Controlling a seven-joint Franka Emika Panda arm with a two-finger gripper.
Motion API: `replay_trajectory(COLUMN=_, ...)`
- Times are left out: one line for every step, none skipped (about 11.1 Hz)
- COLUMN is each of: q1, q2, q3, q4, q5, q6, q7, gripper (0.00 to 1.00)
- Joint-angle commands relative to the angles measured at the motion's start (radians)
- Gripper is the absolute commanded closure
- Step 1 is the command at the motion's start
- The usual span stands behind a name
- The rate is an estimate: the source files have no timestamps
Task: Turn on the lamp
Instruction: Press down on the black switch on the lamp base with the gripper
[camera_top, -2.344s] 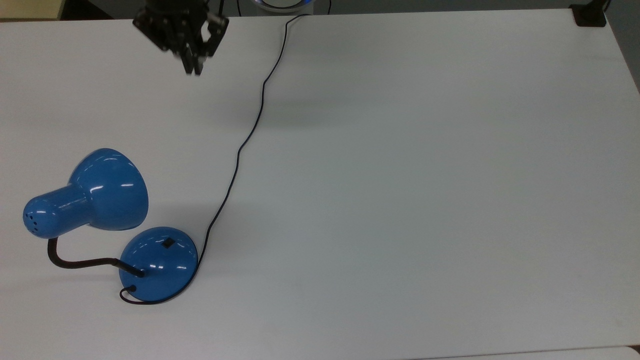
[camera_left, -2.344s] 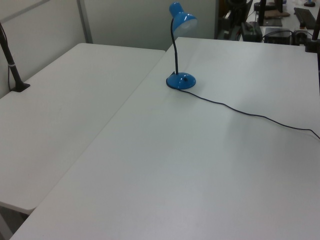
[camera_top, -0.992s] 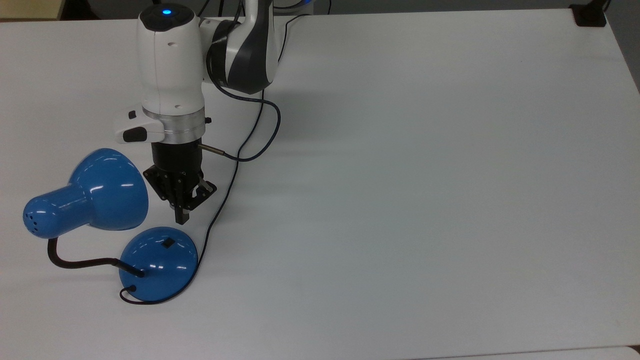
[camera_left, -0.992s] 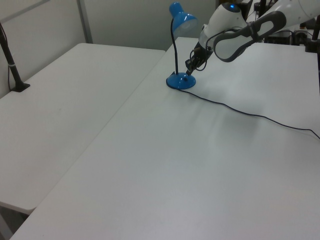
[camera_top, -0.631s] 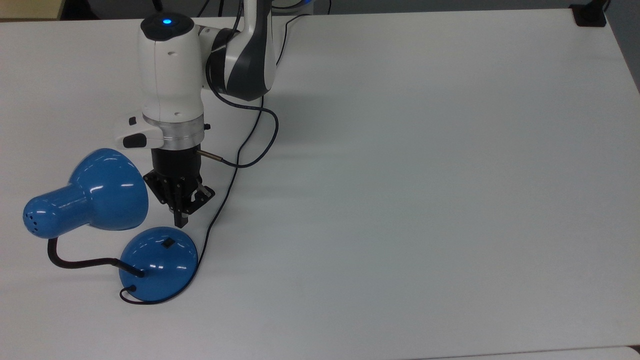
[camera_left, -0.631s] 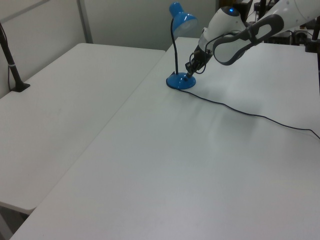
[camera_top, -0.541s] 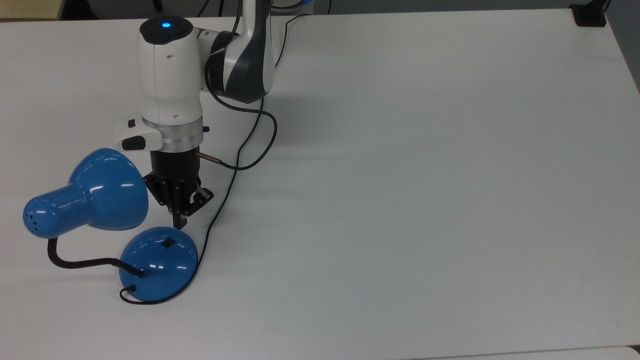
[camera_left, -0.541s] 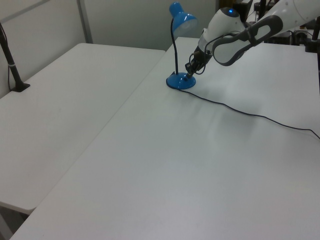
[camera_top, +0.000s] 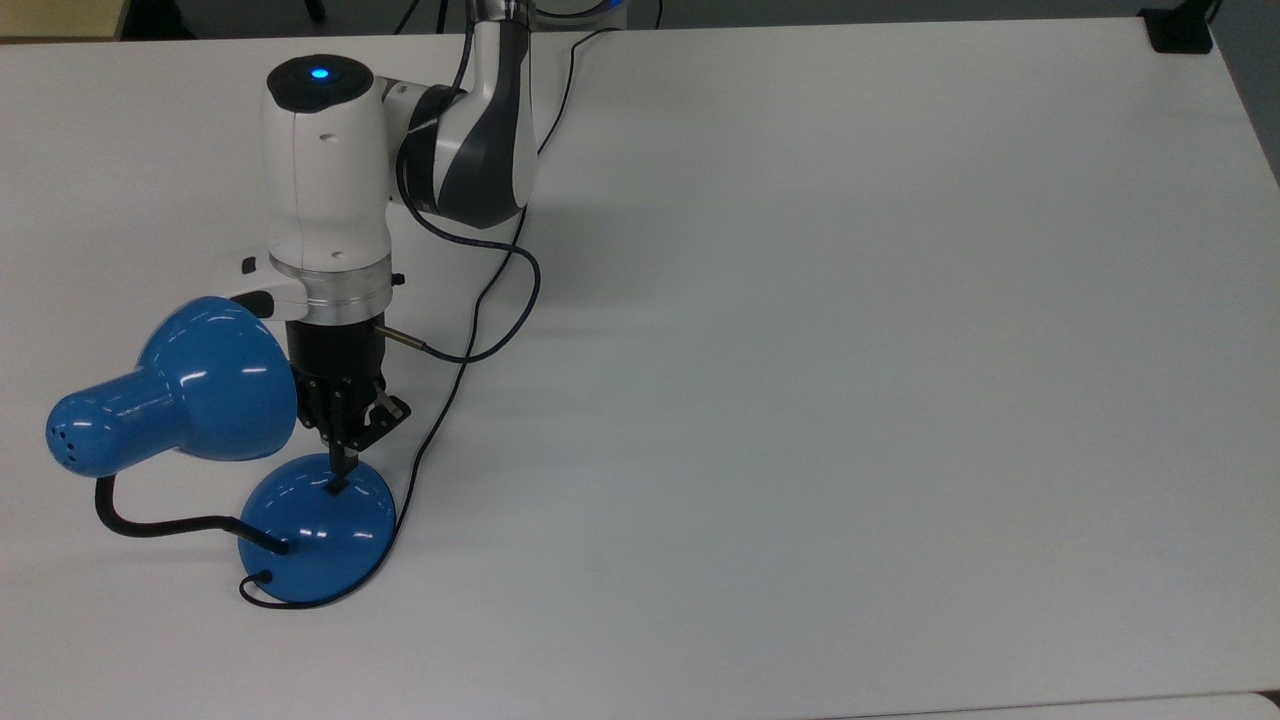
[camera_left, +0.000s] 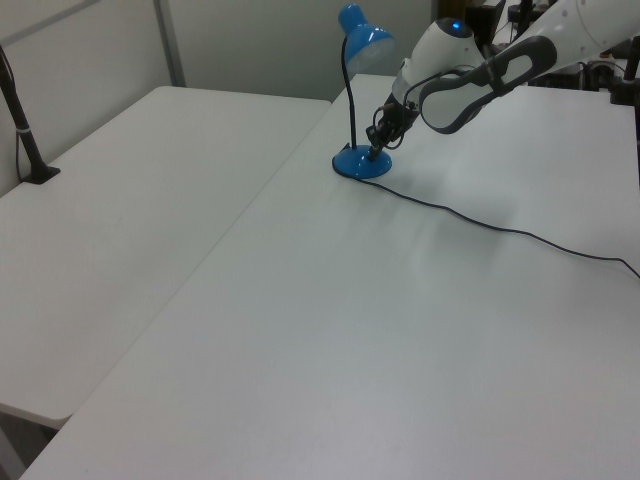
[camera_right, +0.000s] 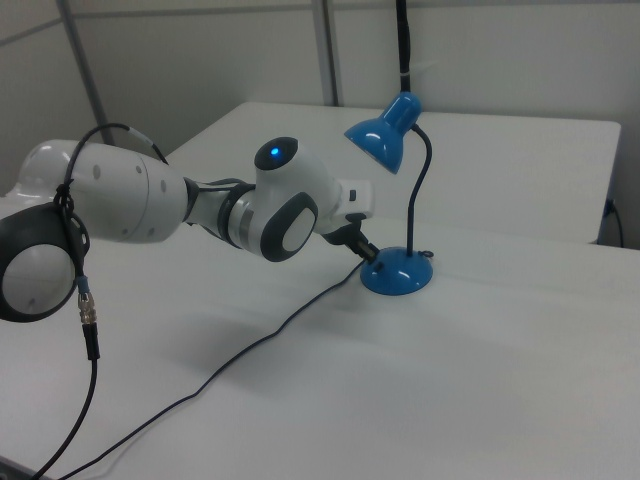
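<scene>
The lamp is glossy blue. Its bell shade (camera_top: 190, 385) lies toward the top view's left, and a bent black neck (camera_top: 150, 525) leads to the round base (camera_top: 310, 545). My gripper (camera_top: 340, 470) points down with its fingers together. Its tip rests at the small black switch (camera_top: 336, 489) on top of the base. In the left view the gripper (camera_left: 373, 152) sits on the base (camera_left: 356, 166), below the shade (camera_left: 366, 42). In the right view the gripper (camera_right: 368, 254) meets the base (camera_right: 400, 277) from the right view's left. No glow shows from the shade (camera_right: 384, 136).
The lamp's thin black cord (camera_top: 478, 300) runs from the base up past my arm to the table's far edge. A black clamp (camera_top: 1180, 30) sits at the top view's upper right corner. A second white table (camera_left: 120, 200) with a black post (camera_left: 22, 125) adjoins in the left view.
My gripper has moved down and toward the lamp's base, from near the table's far edge to touching the switch. The lamp has not shifted.
</scene>
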Motion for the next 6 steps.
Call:
replay_trajectory(q1=-0.008, q2=0.044, q3=0.002, q4=0.047, q5=0.01, q6=0.023, q7=0.018, gripper=1.0)
replay_trajectory(q1=-0.012, q2=0.051, q3=0.002, q4=0.061, q5=0.012, q6=0.023, q7=0.018, gripper=1.0)
replay_trajectory(q1=-0.014, q2=0.06, q3=0.002, q4=0.069, q5=0.011, q6=0.023, q7=0.023, gripper=1.0)
replay_trajectory(q1=-0.014, q2=0.067, q3=0.002, q4=0.075, q5=0.01, q6=0.025, q7=0.027, gripper=1.0)
replay_trajectory(q1=-0.015, q2=0.074, q3=0.002, q4=0.081, q5=0.01, q6=0.033, q7=0.03, gripper=1.0)
replay_trajectory(q1=-0.014, q2=0.075, q3=0.002, q4=0.086, q5=0.01, q6=0.037, q7=0.032, gripper=1.0)
